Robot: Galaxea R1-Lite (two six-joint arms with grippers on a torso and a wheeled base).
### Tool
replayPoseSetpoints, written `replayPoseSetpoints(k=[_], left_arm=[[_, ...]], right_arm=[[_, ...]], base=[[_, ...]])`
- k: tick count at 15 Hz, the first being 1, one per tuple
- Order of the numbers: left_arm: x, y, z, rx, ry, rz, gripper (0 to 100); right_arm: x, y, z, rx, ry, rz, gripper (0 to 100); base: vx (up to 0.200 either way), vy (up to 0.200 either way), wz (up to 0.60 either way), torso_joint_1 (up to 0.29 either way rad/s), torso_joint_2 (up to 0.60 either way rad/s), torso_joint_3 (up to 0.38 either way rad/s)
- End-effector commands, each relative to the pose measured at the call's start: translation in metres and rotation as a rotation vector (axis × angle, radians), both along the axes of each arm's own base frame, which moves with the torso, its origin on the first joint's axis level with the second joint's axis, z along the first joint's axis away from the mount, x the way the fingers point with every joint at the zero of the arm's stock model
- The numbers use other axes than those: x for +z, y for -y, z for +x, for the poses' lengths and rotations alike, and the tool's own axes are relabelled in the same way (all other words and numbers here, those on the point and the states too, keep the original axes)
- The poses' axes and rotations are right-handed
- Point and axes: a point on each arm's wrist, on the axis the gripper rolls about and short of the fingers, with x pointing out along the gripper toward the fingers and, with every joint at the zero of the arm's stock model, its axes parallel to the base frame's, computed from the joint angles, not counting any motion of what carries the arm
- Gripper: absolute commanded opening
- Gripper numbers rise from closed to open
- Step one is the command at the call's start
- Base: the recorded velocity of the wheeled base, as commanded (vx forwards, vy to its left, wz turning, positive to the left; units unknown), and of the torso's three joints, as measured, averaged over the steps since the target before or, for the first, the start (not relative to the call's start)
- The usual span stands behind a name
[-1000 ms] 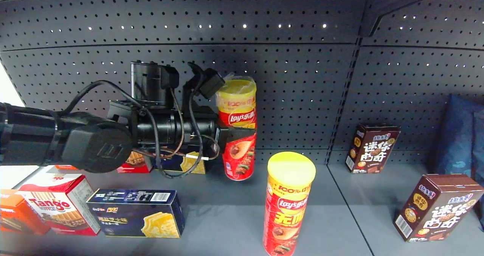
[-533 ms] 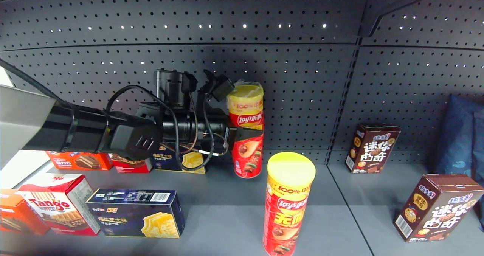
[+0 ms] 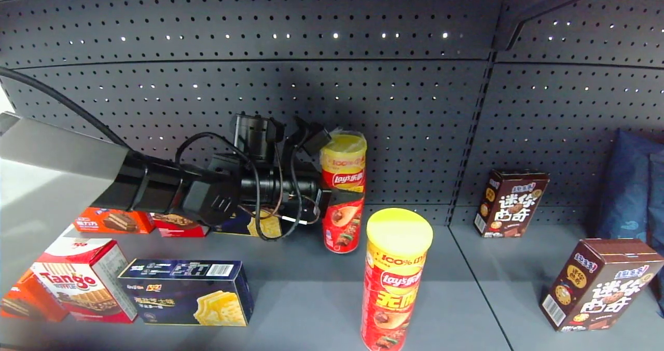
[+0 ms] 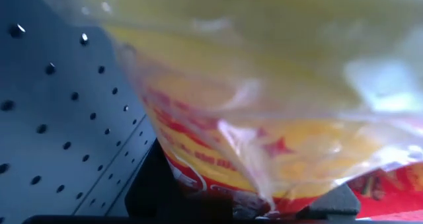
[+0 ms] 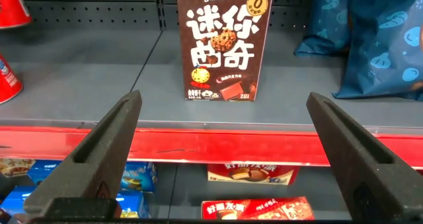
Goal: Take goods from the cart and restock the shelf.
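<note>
Our left gripper (image 3: 332,198) reaches in from the left along the back of the shelf (image 3: 467,289), with its fingers clamped on a chip can (image 3: 343,164) around its middle. We judge the mid-height grip to be sensible. It keeps the tall can upright and leaves the base free to land flat. The can's base sits at or just above the shelf, close to the pegboard (image 3: 415,133), and we cannot tell whether it touches yet. In the left wrist view the yellow lid (image 4: 264,85), under clear film, sits right against the camera, with the pegboard just beside it.

A second can (image 3: 397,278) of the same kind stands upright nearer the front edge, a little to the right. The held can goes behind it, so the two would form a row running front to back. The side-on approach seems chosen to clear that front can.

To the left lie a blue box (image 3: 189,291) and a red-and-white box (image 3: 85,286). To the right stand two brown boxes (image 3: 511,203) (image 3: 599,283), well apart from the cans.

Our right gripper (image 5: 225,98) has its fingers spread wide and holds nothing. It hangs outside the shelf, facing a brown box beyond the red rail (image 5: 198,145).

We judge the placing to be nearly done. What remains is to set the can down, let go and draw back leftward without tipping it.
</note>
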Motion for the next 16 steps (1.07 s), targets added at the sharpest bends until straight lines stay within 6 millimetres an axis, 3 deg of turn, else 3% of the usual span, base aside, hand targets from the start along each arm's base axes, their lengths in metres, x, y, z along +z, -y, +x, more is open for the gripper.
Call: replayPoseSetpoints(k=[1,9,16], left_arm=[[-0.010,0.002,0.004,-0.003,-0.017,0.010,0],[-0.017,0.031,0.012,-0.052,-0.001,0.003,0],[-0.023,0.040,0.014,-0.068,0.000,0.004,0]], right_arm=[[0.000,0.000,0.000,0.000,-0.002,-0.001,100],[0.000,0.000,0.000,0.000,-0.004,0.001,100],[0.000,0.000,0.000,0.000,-0.002,-0.001,100]], base=[[0.000,0.000,0.00,0.000,0.00,0.000],[0.000,0.000,0.00,0.000,0.00,0.000],[0.000,0.000,0.00,0.000,0.00,0.000]])
